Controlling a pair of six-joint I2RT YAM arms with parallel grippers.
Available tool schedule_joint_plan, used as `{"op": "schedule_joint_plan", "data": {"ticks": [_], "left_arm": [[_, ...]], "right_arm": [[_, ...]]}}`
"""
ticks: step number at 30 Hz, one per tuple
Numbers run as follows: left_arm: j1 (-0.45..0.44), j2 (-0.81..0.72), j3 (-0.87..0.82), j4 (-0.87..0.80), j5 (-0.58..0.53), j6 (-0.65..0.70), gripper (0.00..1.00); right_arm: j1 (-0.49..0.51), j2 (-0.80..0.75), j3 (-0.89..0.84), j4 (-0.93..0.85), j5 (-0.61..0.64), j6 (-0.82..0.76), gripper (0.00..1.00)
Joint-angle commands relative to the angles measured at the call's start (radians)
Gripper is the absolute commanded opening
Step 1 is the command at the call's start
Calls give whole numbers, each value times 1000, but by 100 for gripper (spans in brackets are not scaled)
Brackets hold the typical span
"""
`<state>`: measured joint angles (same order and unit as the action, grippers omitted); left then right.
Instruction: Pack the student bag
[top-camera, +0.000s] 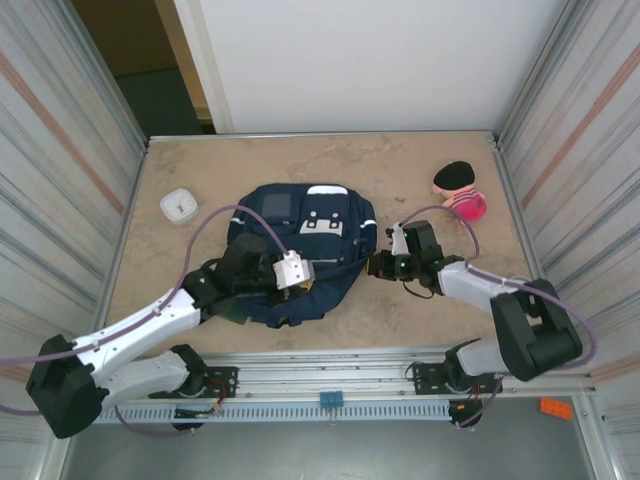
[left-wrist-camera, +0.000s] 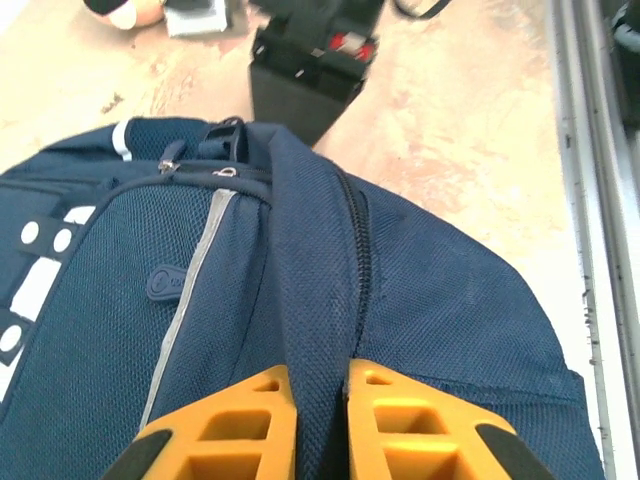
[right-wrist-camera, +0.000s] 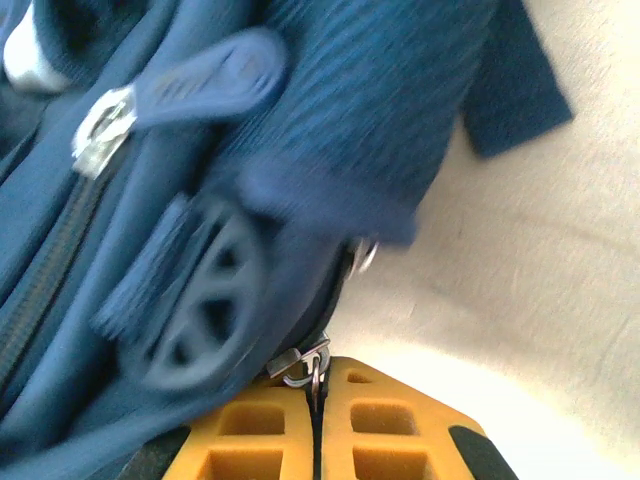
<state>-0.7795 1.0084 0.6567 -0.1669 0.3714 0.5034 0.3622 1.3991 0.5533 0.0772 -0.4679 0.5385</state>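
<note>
The student bag (top-camera: 330, 215) blocks mid-table; open tabletop (top-camera: 330, 160) beyond.

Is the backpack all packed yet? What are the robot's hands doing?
Not yet. Nothing looks packed: the main zipper of the student bag looks closed. The left gripper pinches a fold of its fabric; the right gripper is shut on a metal zipper pull. Left to do: open it, then probably put in the white square thing and the pink-and-black thing lying on the table.

Beige mottled tabletop (top-camera: 420, 170) — corrugated metal side walls (top-camera: 60, 150), white back panel (top-camera: 370, 60).
</note>
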Motion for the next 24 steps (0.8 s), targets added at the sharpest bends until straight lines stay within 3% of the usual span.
{"op": "schedule_joint_plan", "data": {"ticks": [1,10,11,15,19,24], "left_arm": [[5,-92,17,-26,106,26,5],[4,-125,-2,-34,66,24,7],[5,-114,-2,-22,53,15,15],[4,-80,16,11,-48,-68,61],[8,-48,33,-10,-205,-102,73],[-2,46,62,-118,-249,-4,87]], "right_arm": [[-75,80,63,75,39,17,0],[-135,141,133,74,19,-1,0],[-135,126,130,72,17,-1,1],[-135,24,111,-7,21,-20,40],[-122,-105,83,-103,17,-14,52],[-30,-263,32,-200,48,20,56]]}}
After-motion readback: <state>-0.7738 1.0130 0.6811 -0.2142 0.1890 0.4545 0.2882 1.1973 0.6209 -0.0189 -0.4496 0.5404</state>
